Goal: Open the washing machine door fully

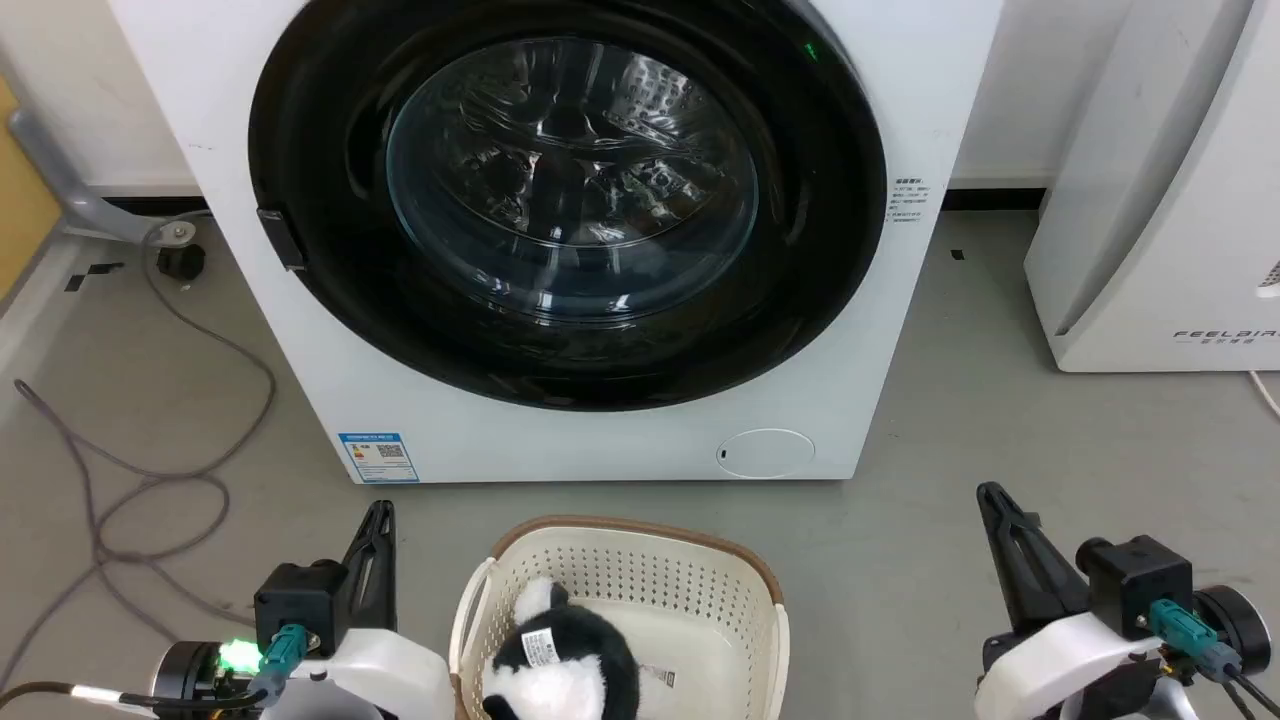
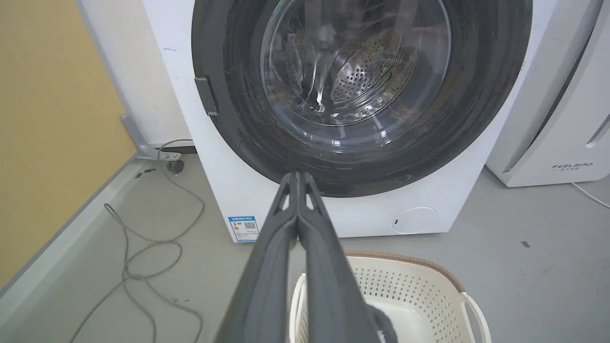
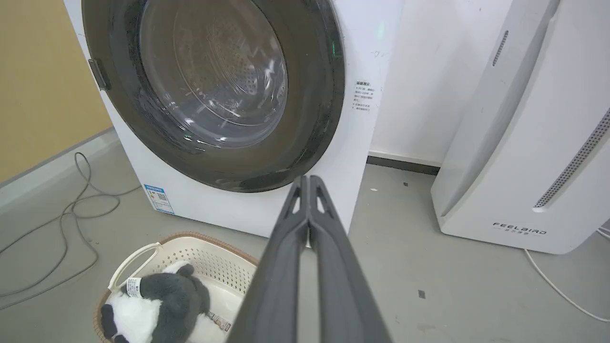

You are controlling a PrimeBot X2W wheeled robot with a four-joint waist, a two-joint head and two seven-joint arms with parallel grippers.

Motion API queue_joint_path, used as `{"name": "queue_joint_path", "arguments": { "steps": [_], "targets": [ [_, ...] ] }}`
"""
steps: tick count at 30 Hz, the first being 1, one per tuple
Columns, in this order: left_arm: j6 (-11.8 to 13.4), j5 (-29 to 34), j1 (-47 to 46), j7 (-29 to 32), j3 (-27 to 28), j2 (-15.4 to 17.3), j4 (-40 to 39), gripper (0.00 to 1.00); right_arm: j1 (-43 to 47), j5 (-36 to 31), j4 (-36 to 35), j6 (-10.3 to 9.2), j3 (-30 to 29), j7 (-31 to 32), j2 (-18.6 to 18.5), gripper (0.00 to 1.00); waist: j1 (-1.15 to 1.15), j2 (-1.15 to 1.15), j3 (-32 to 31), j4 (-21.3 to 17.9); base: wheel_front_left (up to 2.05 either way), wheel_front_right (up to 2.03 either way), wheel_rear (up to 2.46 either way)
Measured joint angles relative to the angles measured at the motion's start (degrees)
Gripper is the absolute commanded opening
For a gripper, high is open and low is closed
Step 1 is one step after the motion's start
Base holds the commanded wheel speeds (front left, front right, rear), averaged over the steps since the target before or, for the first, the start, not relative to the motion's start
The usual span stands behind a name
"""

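Washing machine door [image 1: 566, 200] is sitting closed on the machine front, straight ahead of you. Prob. stiff, hinged, glossy/slippery, w/ fragile glass, so you're best hooking the small tab [image 1: 281, 238] at its left rim. Left gripper [image 1: 379, 512] & right gripper [image 1: 990, 496] are hanging low, fingers pressed together, holding nothing, well apart from it.

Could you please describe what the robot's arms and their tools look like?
The left tool and right tool each have two long, dark grey fingers with triangular cut-outs near the tips. Each sits on a black boxy mount over a glossy white forearm shell. A teal connector plugs in at each wrist; a green light glows beside the left one.
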Motion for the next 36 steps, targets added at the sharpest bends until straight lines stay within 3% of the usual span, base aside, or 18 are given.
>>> {"name": "queue_joint_path", "arguments": {
  "steps": [11,12,23,24,25,36],
  "targets": [
    [0.0,0.0,0.0,0.0,0.0,0.0,0.0,0.00,0.0,0.0,0.0,0.00,0.0,0.0,0.0,0.00,0.00,0.00,0.0,0.0,0.00,0.00,0.00],
    [0.0,0.0,0.0,0.0,0.0,0.0,0.0,1.00,0.0,0.0,0.0,0.00,0.1,0.0,0.0,1.00,0.00,0.00,0.0,0.0,0.00,0.00,0.00],
    [0.0,-0.6,0.0,-0.9,-0.8,0.0,0.5,1.00,0.0,0.1,0.4,0.00,0.1,-0.7,0.0,1.00,0.00,0.00,0.0,-0.1,0.00,0.00,0.00],
    [0.0,-0.6,0.0,-1.1,-0.9,0.0,0.5,1.00,0.0,0.3,0.5,0.00,0.1,-0.8,0.0,0.29,0.00,0.00,0.0,-0.1,0.00,0.00,0.00],
    [-0.1,-0.7,0.0,-1.1,-0.9,0.0,0.6,1.00,0.0,0.5,0.5,0.00,0.1,-1.0,0.0,0.00,0.00,0.00,0.0,-0.1,0.00,0.00,0.00],
    [-0.5,-1.8,0.0,-2.5,-1.4,0.0,0.6,1.00,0.2,2.8,0.9,0.00,0.0,-2.2,0.0,0.00,0.00,0.00,0.0,-0.1,0.00,0.00,0.00]
  ]
}}
